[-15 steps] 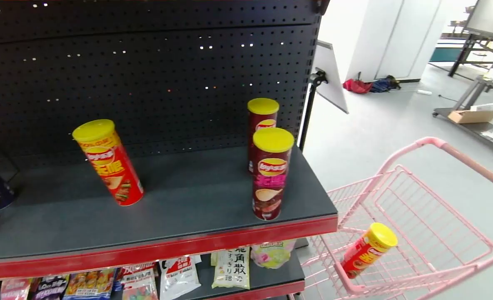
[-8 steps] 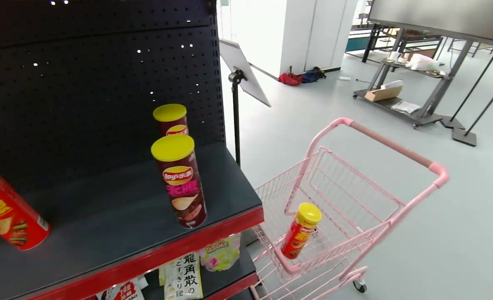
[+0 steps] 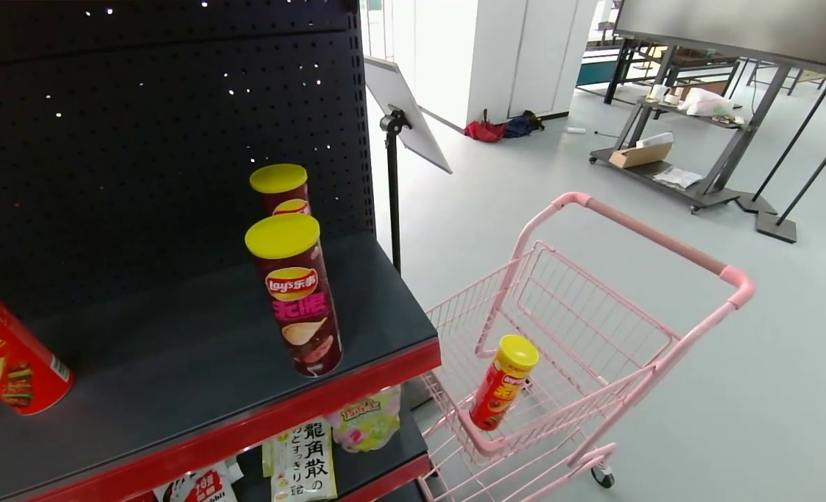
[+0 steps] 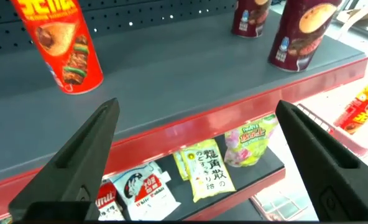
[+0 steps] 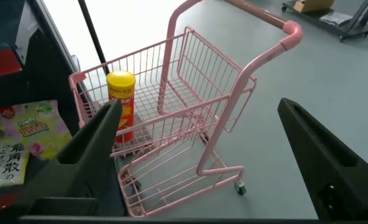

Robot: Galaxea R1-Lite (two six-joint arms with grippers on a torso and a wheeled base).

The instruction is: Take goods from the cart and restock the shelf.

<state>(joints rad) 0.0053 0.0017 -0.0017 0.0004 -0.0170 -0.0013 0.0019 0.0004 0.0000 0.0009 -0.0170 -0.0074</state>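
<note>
Grey shop floor, with a dark shelf (image 3: pixel 176 335) backed by pegboard (image 3: pixel 141 139) on the robot's left and a pink wire cart (image 3: pixel 654 240) just beside the shelf's end.

Goods on shelf: a red can (image 3: pixel 8 355) toward the left, upright. A front maroon can (image 3: pixel 294 296) stands at the shelf's front edge near its right end, and a rear maroon can (image 3: pixel 280 188) stands directly behind it, close to the pegboard. All have yellow lids.

Goods in cart: one cart can (image 3: pixel 502 382), red with a yellow lid, standing lid-up in the basket corner nearest the shelf, against the wire wall.

Surroundings: snack bags (image 3: pixel 308 460) lie on the lower shelf. A tilted sign board (image 3: pixel 406 115) on a black stand sits behind the shelf's end. A wheeled rack (image 3: pixel 692 174) is well apart across the floor.

Left claw (image 4: pixel 196 104): level with the shelf's red front lip, facing the shelf, fingers spread wide, holding nothing.

Right claw (image 5: pixel 197 106): above and in front of the cart, pointed nearly level toward the basket, fingers spread wide, holding nothing. Wire walls surround the cart can on its near sides.
</note>
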